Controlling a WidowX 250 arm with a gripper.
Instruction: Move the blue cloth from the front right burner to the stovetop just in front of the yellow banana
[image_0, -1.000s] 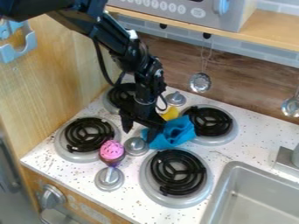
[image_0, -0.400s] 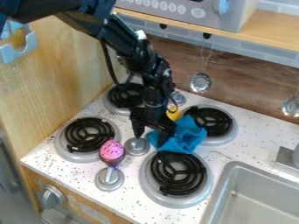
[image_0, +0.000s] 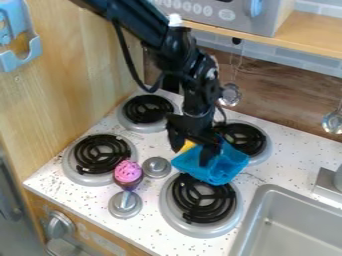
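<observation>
1. Blue rumpled cloth (image_0: 217, 167), thin by its look, lies just behind the front-right black coil burner (image_0: 200, 200), its near edge reaching over that burner's rear rim.
2. The black two-finger gripper (image_0: 191, 157) hangs behind the same burner, fingers spread apart rather than clenched. One finger is against the cloth; the other stands at its left edge. No firm pinch on the fabric is seen, so the contact looks like a push or drag rather than a grasp.
3. A yellow object (image_0: 188, 146), partly covered, sits farther behind the burner, between the fingers and beside the cloth; its shape cannot be told. The spread pose may owe something to its position.
4. A toy cupcake with pink speckled top and brown base (image_0: 127, 173) stands left of the burner, well apart from the gripper, apparently placed there independently of the contact.
5. Against the earlier frames, the arm has moved rightward and toward the front of the counter. The cloth has shifted the same way, closer to the burner, and spread from a bunched heap into a broader, squarer shape, consistent with being carried along by the finger. Yellow now shows lower, nearer the burner. The cupcake has not moved.
</observation>
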